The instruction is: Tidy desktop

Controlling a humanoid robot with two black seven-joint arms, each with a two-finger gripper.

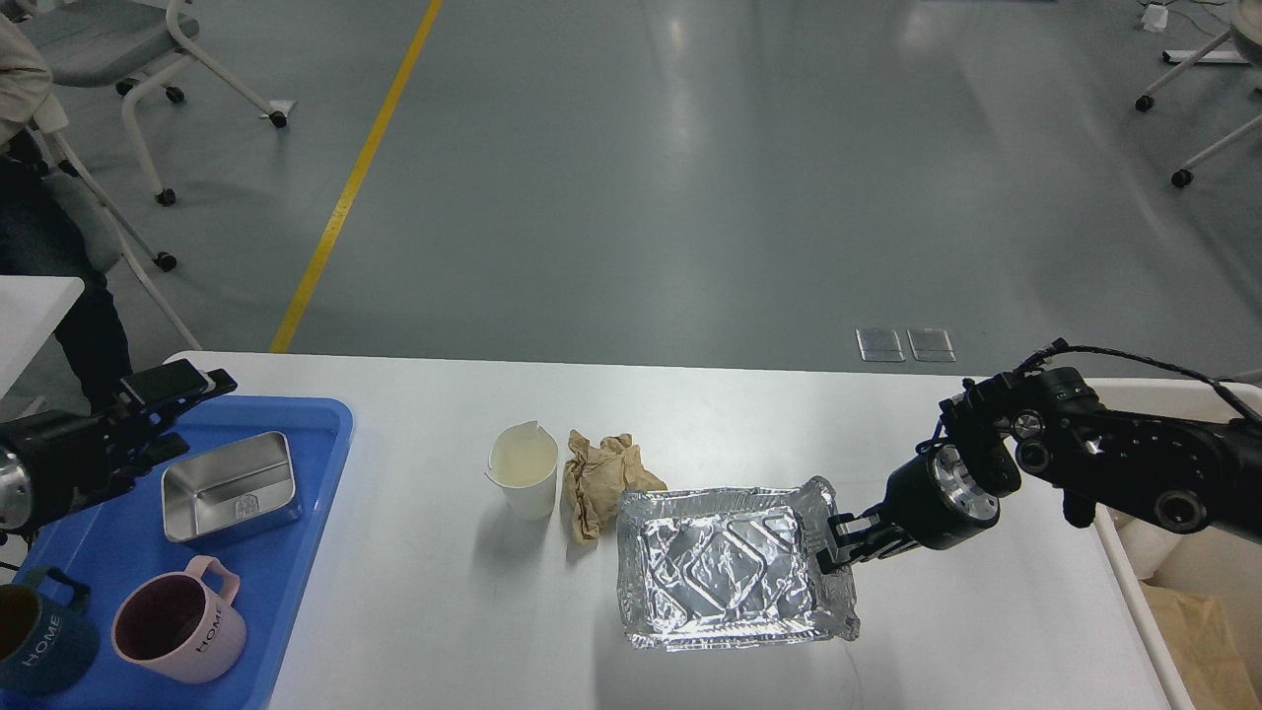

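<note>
The white desktop (424,611) holds a crinkled foil tray (735,567), a white paper cup (525,480) and a crumpled brown paper (599,478) that lies between them. My right gripper (836,548) comes in from the right and is shut on the foil tray's right rim. My left gripper (192,412) comes in at the far left, open and empty, above the back edge of the blue tray (335,424) and just left of the steel container (232,488).
The blue tray also holds a pink mug (177,631) and a dark blue mug (39,641). A beige bin (1124,562) stands off the table's right edge. Chairs stand on the floor beyond the table.
</note>
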